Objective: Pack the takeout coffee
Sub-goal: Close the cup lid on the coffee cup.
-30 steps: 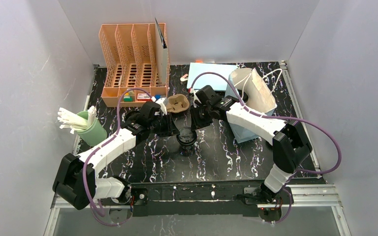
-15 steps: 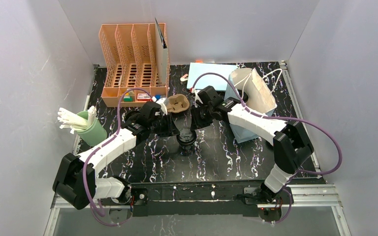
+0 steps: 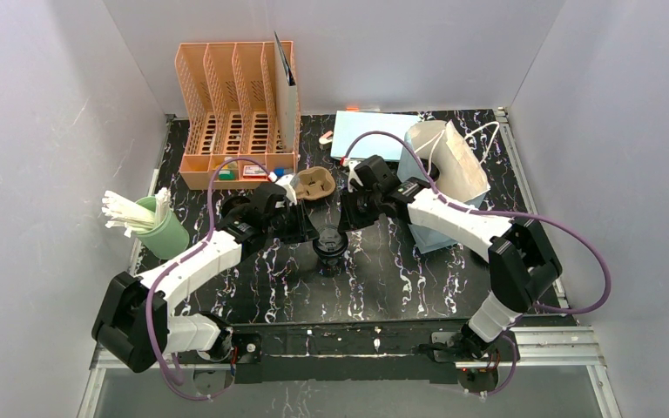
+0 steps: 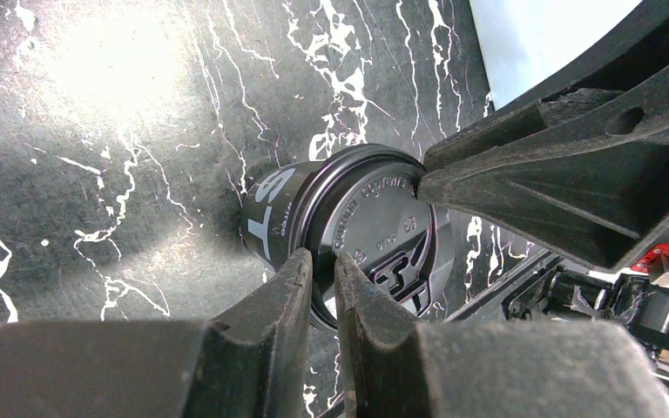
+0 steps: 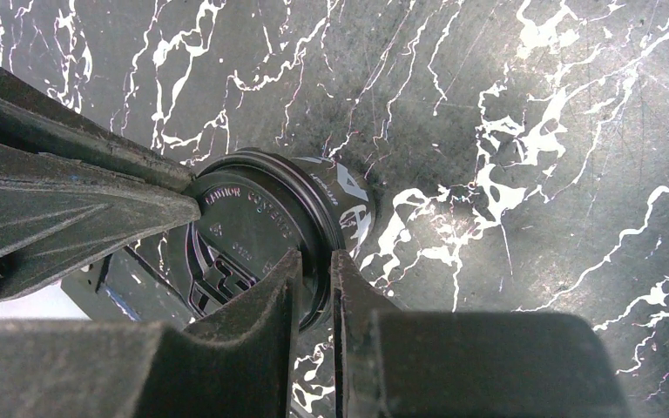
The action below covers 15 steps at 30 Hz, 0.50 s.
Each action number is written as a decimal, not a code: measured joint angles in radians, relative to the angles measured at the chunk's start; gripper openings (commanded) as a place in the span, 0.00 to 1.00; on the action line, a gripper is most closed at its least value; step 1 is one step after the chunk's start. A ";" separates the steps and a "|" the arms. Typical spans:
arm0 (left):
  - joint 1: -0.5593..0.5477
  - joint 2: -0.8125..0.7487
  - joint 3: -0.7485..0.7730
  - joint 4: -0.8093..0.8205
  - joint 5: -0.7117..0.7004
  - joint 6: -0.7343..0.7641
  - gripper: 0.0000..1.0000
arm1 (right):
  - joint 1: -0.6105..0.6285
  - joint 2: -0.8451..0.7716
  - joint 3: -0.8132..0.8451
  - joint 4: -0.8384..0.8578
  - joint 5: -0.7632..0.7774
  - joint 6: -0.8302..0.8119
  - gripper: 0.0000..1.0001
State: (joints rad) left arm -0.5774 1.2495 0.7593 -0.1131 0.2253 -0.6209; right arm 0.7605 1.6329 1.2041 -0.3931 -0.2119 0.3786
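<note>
Now the coffee cup [image 3: 330, 247] stood mid-tabletop [image 3: 418, 279], just short of the pulp carrier [image 3: 315, 185], unmoved from a second before. The left end effector [image 4: 322, 280] had narrowed onto its lid [image 4: 375, 235] rim. The right end effector [image 5: 316, 274] pinched the opposite rim, its arm shifted slightly rightward. The lid was probably being seated before packing.

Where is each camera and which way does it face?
Top external: above and behind, looking down on the black marbled table; both white arms show.
Left wrist: on the left arm, looking along the left gripper, pinching the round black plastic lid of the dark disposable cup.
Right wrist: on the right arm, along the right gripper, at the lid's opposite rim.
Shared: both wrist views show the cup and the other gripper.
</note>
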 measured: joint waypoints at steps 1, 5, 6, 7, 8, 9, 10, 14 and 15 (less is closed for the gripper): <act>0.000 -0.001 -0.003 0.004 -0.001 -0.002 0.15 | 0.000 0.000 -0.002 0.003 -0.001 0.001 0.24; 0.000 -0.008 -0.016 0.023 -0.005 -0.010 0.15 | -0.002 -0.005 -0.011 0.013 -0.002 0.008 0.24; 0.000 -0.010 -0.021 0.028 -0.006 -0.011 0.15 | -0.002 -0.005 -0.014 0.018 -0.002 0.009 0.24; 0.000 -0.010 -0.021 0.028 -0.006 -0.012 0.15 | -0.002 -0.008 -0.019 0.024 -0.002 0.010 0.24; 0.000 -0.011 -0.023 0.031 -0.006 -0.013 0.15 | -0.002 -0.010 -0.024 0.030 -0.002 0.011 0.24; 0.000 -0.014 -0.026 0.035 -0.006 -0.015 0.15 | -0.003 -0.013 -0.027 0.032 -0.002 0.011 0.24; 0.000 -0.016 -0.029 0.037 -0.007 -0.016 0.15 | -0.003 -0.015 -0.032 0.037 -0.004 0.012 0.24; -0.002 -0.021 -0.034 0.039 -0.008 -0.022 0.15 | -0.004 -0.027 -0.055 0.063 -0.010 0.016 0.24; -0.002 -0.021 -0.035 0.039 -0.008 -0.023 0.15 | -0.005 -0.029 -0.058 0.066 -0.011 0.017 0.24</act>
State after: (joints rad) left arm -0.5793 1.2282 0.7246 -0.0746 0.2173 -0.6441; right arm 0.7559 1.6039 1.1461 -0.3275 -0.2234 0.3954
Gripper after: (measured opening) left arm 0.151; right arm 0.238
